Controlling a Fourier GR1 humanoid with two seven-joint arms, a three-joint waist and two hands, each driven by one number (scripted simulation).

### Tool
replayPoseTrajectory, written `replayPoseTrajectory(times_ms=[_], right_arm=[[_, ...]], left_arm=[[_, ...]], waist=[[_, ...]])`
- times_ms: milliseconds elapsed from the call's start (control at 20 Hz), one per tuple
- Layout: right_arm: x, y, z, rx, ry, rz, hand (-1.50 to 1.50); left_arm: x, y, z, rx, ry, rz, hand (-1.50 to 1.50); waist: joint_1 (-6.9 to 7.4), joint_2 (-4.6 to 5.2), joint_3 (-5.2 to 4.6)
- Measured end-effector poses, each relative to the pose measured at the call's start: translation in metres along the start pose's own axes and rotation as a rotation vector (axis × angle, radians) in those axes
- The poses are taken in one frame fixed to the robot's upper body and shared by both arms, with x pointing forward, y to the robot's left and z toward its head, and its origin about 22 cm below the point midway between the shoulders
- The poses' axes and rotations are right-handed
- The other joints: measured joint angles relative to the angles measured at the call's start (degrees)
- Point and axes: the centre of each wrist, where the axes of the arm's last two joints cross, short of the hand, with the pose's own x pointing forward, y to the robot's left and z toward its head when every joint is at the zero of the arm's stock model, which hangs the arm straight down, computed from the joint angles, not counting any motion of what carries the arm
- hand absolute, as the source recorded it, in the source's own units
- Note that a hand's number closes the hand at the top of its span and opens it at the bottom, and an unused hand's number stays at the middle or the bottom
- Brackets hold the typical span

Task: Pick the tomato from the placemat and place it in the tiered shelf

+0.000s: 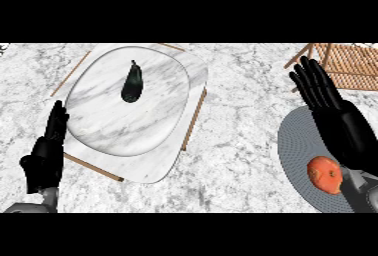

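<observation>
Right hand open, fingers straight; wrist partly hides tomato on placemat; shelf cut off.

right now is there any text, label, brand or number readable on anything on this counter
None: no words, numbers, labels or signs show anywhere in the head view.
The tomato, the grey round placemat, the wooden tiered shelf, the marble tray and the dark eggplant on it are all unmarked.
The left robot hand and right robot hand are plain black.
</observation>
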Motion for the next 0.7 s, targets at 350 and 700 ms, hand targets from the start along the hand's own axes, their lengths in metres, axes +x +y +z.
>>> replayPoseTrajectory(times_ms=[350,700], right_arm=[[0.005,-0.036,0.007,0.368,-0.064,-0.055,-1.50],[-0.006,-0.119,0.026,0.489,-0.027,-0.268,-1.50]], left_arm=[[0.017,-0.004,-0.007,-0.033,-0.014,0.095,0.00],[0.040,-0.013,-0.012,-0.096,-0.013,0.176,0.00]], waist=[[-0.03,-1.58,1.36],[0.64,-1.44,1.70]])
